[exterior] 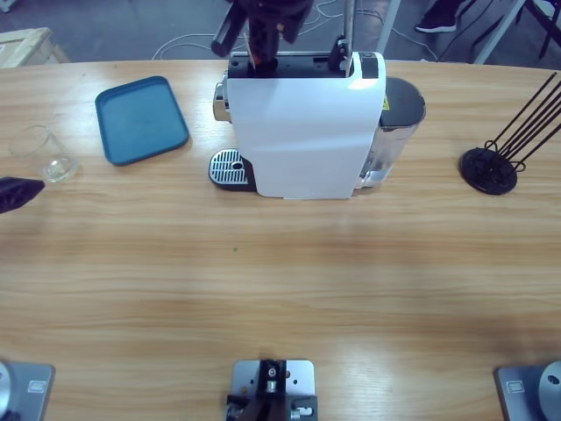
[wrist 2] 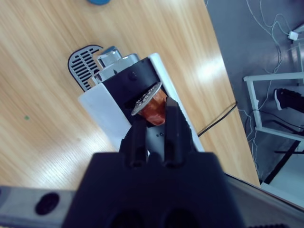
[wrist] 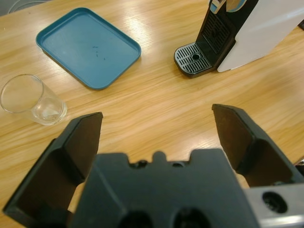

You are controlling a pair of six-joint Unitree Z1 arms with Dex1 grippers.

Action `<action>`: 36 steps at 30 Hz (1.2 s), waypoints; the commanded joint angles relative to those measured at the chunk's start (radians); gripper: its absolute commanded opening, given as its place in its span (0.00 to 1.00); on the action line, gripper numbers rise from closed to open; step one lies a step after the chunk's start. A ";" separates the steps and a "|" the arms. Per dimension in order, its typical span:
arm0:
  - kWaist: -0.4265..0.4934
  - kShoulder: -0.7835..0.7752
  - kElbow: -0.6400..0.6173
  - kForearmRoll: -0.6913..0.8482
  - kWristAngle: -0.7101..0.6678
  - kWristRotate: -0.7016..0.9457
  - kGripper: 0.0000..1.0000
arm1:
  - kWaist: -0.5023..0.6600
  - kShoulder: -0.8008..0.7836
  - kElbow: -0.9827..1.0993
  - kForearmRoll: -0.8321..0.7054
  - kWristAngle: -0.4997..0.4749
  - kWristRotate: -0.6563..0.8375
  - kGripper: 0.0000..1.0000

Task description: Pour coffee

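1. Orange capsule [wrist 2: 153, 107]: pinched between the two jaws of my right gripper [wrist 2: 152, 124], which stand nearly shut on it. I hold it over the dark top opening of the white coffee machine [exterior: 302, 132], I judge for loading. Its silver foil face is turned toward the opening and tilted; its long axis runs out along the jaws, angled down at the machine
2. Left gripper [wrist: 156, 137]: jaws spread wide with nothing between them, low over the wooden table [exterior: 280, 281] near its left end, facing glass and machine, I judge in readiness
3. Clear drinking glass [wrist: 32, 99]: upright, mouth up, on the table just beside the blue tray [wrist: 88, 45] and well apart from the machine
4. Drip grate [wrist: 194, 59]: bare, nothing beneath the spout
5. Coffee: I see none poured; the glass bottom looks dry, so whatever is to come would still be inside the machine
6. Black wire rack [exterior: 504, 149]: far right, unused
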 commanded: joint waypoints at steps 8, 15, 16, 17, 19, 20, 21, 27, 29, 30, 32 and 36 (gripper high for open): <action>-0.006 -0.029 0.033 -0.009 -0.003 0.003 0.99 | -0.010 0.158 -0.224 0.145 -0.002 0.016 0.00; -0.006 -0.029 0.034 -0.009 -0.003 0.003 0.99 | -0.010 0.159 -0.238 0.158 -0.002 0.016 0.18; -0.006 -0.029 0.034 -0.009 -0.003 0.003 0.99 | -0.010 0.159 -0.241 0.160 -0.001 0.016 0.36; -0.006 -0.029 0.034 -0.009 -0.003 0.003 0.99 | -0.010 0.157 -0.242 0.161 -0.002 0.015 0.50; -0.006 -0.028 0.034 -0.009 -0.003 0.003 0.99 | -0.010 0.155 -0.247 0.161 -0.005 0.014 0.69; -0.006 -0.028 0.034 -0.009 -0.003 0.003 0.99 | -0.010 0.154 -0.253 0.161 -0.008 0.013 0.78; -0.006 -0.028 0.034 -0.009 -0.003 0.003 0.99 | -0.010 0.152 -0.272 0.161 -0.006 0.008 0.89; -0.006 -0.021 0.032 -0.009 -0.003 0.003 0.99 | 0.005 0.059 -0.474 0.148 0.211 -0.030 1.00; -0.006 -0.021 0.032 -0.009 -0.003 0.003 0.99 | 0.006 0.003 -0.520 0.146 0.366 -0.037 1.00; -0.006 -0.021 0.032 -0.009 -0.003 0.003 0.99 | 0.006 -0.029 -0.540 0.147 0.431 -0.037 1.00; -0.006 -0.020 0.032 -0.009 -0.003 0.003 0.99 | 0.007 -0.100 -0.569 0.138 0.528 -0.046 1.00; -0.006 -0.017 0.032 -0.009 -0.003 0.003 0.99 | 0.012 -0.224 -0.561 0.149 0.550 -0.066 0.99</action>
